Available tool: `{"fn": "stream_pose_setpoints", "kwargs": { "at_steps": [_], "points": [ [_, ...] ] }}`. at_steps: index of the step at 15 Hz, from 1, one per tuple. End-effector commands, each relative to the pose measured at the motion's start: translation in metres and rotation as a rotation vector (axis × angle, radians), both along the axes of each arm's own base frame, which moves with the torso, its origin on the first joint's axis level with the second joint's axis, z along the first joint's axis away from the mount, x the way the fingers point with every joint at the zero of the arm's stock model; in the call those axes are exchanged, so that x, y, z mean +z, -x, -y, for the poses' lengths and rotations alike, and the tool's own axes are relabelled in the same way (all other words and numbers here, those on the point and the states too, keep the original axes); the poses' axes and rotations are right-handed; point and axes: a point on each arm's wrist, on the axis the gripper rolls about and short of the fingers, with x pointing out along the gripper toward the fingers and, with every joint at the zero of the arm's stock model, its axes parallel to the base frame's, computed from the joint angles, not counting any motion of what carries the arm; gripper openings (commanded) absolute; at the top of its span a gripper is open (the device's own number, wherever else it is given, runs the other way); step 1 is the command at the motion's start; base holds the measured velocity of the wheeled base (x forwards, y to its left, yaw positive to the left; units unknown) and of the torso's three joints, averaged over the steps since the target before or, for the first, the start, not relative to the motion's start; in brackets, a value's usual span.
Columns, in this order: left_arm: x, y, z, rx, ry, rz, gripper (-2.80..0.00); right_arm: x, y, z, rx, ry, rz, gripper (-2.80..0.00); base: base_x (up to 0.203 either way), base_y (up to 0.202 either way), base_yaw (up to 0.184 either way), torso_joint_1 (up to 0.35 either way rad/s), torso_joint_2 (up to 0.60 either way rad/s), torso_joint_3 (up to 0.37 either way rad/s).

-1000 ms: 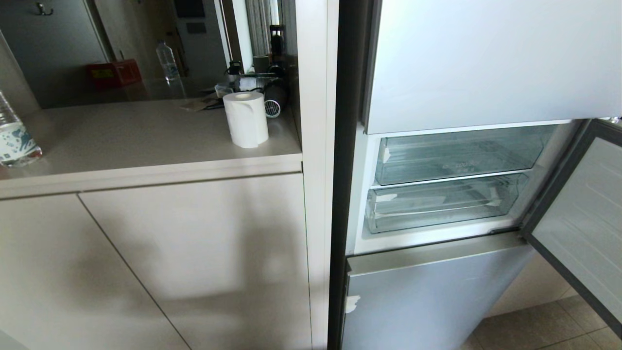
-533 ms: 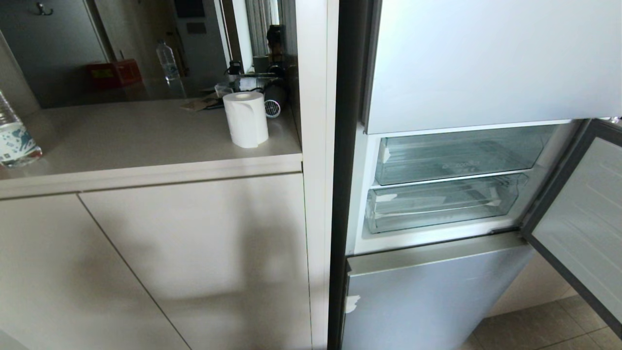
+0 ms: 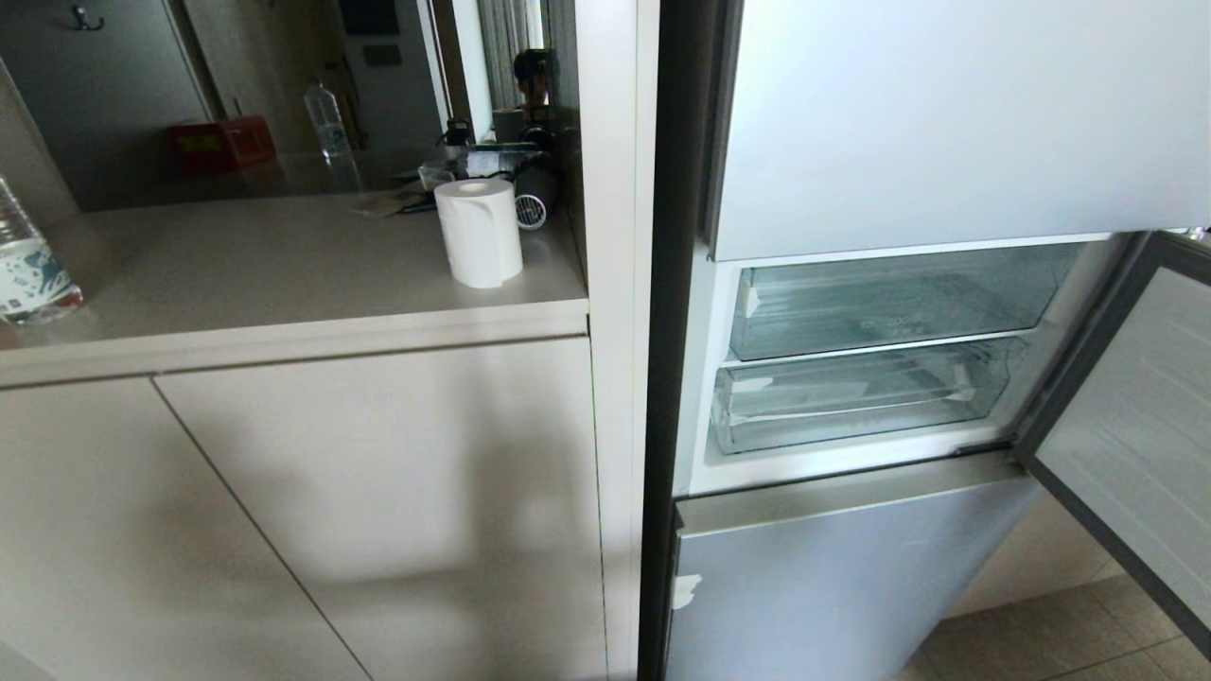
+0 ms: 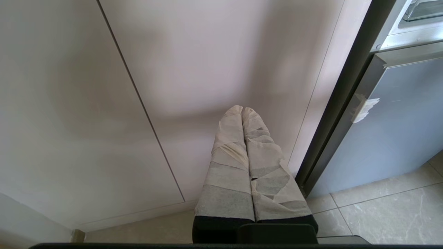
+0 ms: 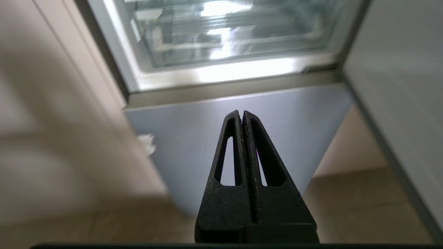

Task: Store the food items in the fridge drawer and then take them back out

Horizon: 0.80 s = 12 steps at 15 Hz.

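The right gripper [image 5: 242, 116] has its 2 black fingers pressed together on nothing, pointing at the lower fridge door [image 5: 238, 121] just below the open compartment; the left gripper [image 4: 242, 110], its tape-wrapped fingers also closed and empty, hangs before the cabinet front [image 4: 138, 86] beside the fridge.

From large to small: the upper fridge door [image 3: 956, 113] is closed, the middle door [image 3: 1126, 445] swings open to the robot's right, and inside sit 2 clear drawers. The fridge drawer [image 3: 856, 402] is the lower 1, pushed in, under the upper drawer [image 3: 889, 303]. No fruit shows in any view (so the food items cannot be placed).

The drawer looks like stiff, light, smooth plastic that may slip under hard fingers; its thick front lip seems the natural hold, likely hooked or pinched near the middle so it slides straight. Room seems tight at the right, where the open door's edge stands near the drawer's end; the white frame crowds the left, and the floor in front looks free for pulling out
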Motion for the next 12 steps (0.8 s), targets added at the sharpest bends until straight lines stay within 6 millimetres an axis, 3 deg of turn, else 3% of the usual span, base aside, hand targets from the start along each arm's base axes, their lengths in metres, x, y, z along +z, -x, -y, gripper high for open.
{"fn": "stream_pose_setpoints", "kwargs": {
  "at_steps": [1, 4, 8, 10, 12],
  "points": [
    [0.0, 0.0, 0.0, 0.001, 0.0, -0.002, -2.8, 0.018, -0.069, -0.002, 0.055, -0.036, -0.289, -2.8, 0.0, 0.0, 0.0, 0.0, 0.0, 0.0],
    [0.0, 0.0, 0.0, 0.001, 0.0, -0.002, -2.8, 0.004, -0.154, -0.009, 0.153, -0.063, -0.477, -2.8, 0.0, 0.0, 0.0, 0.0, 0.0, 0.0],
    [0.0, 0.0, 0.0, 0.001, 0.0, -0.002, -2.8, -0.05, -0.244, -0.03, 0.243, -0.028, -0.472, -2.8, 0.0, 0.0, 0.0, 0.0, 0.0, 0.0],
    [0.0, 0.0, 0.0, 0.001, 0.0, -0.002, -2.8, -0.068, -0.265, -0.05, 0.304, -0.004, -0.387, -2.8, 0.0, 0.0, 0.0, 0.0, 0.0, 0.0],
    [0.0, 0.0, 0.0, 0.001, 0.0, -0.002, -2.8, -0.073, -0.27, -0.076, 0.384, 0.017, -0.325, -2.8, 0.0, 0.0, 0.0, 0.0, 0.0, 0.0]
  ]
}}
